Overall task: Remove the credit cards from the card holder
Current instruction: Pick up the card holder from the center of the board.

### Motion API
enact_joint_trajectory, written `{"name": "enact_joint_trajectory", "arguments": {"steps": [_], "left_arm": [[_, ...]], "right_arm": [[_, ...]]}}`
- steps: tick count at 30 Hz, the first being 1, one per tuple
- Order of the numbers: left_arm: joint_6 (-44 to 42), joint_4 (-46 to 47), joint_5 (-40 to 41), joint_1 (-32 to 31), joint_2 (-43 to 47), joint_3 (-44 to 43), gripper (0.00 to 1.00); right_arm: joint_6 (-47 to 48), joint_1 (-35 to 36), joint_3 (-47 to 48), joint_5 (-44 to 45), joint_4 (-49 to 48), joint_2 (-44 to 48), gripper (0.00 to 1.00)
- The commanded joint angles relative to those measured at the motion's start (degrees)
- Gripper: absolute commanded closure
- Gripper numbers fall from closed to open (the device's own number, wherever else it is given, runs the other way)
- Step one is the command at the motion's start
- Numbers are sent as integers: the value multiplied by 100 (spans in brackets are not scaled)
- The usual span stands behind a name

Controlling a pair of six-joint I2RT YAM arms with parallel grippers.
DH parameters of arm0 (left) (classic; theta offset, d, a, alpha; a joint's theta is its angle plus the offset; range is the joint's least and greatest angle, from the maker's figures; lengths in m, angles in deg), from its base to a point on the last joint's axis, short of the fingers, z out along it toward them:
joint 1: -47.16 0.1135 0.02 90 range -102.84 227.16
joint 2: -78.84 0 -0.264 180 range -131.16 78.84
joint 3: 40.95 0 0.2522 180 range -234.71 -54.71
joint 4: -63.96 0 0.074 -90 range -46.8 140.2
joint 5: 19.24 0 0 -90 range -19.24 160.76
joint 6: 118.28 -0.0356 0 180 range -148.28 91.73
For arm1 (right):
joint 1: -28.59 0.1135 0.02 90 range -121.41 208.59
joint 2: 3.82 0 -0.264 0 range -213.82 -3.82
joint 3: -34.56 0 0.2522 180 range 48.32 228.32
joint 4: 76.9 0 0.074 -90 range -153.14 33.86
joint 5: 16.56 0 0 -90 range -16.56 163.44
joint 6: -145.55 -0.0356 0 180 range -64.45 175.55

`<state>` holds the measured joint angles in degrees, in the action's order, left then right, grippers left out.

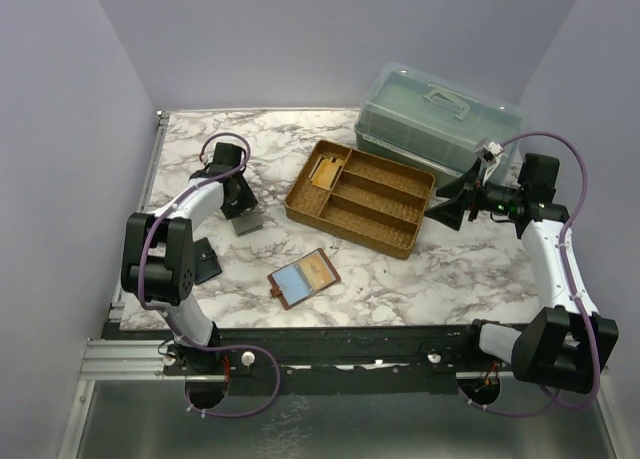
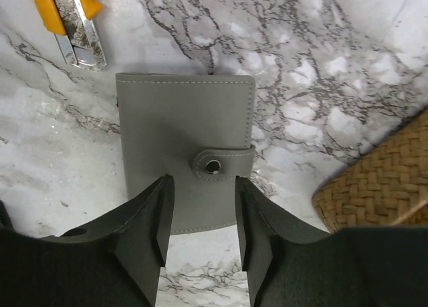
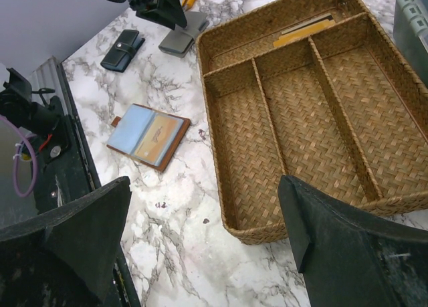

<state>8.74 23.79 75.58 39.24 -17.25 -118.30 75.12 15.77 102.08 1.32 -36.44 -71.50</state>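
Note:
The card holder (image 1: 303, 277) lies open on the marble table, reddish-brown with one blue and one tan-orange panel facing up; it also shows in the right wrist view (image 3: 148, 135). My left gripper (image 1: 240, 205) is far from it at the back left. It is open and empty (image 2: 200, 220), with its fingers over the near edge of a closed grey snap wallet (image 2: 185, 133). My right gripper (image 1: 441, 207) is wide open and empty (image 3: 207, 233), by the right end of the woven tray (image 1: 410, 241), well apart from the card holder.
The woven tray (image 3: 231, 207) holds an orange card (image 1: 325, 172) in its back-left compartment. A small black case (image 1: 205, 262) lies at the left. A yellow box cutter (image 2: 73, 19) lies beyond the grey wallet. A clear lidded plastic box (image 1: 435, 114) stands behind the tray.

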Motion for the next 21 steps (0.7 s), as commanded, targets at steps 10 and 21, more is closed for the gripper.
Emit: {"name": "enact_joint_trajectory", "arguments": {"steps": [10,21], "left_arm": [[-203,-351,114,-44,-716,-621,64],[-139,-239,-186,-46,-546,-470,96]], "right_arm": [[47,22,22,-189,67,36,0],[127,17,59,-223,164,-6,0]]}}
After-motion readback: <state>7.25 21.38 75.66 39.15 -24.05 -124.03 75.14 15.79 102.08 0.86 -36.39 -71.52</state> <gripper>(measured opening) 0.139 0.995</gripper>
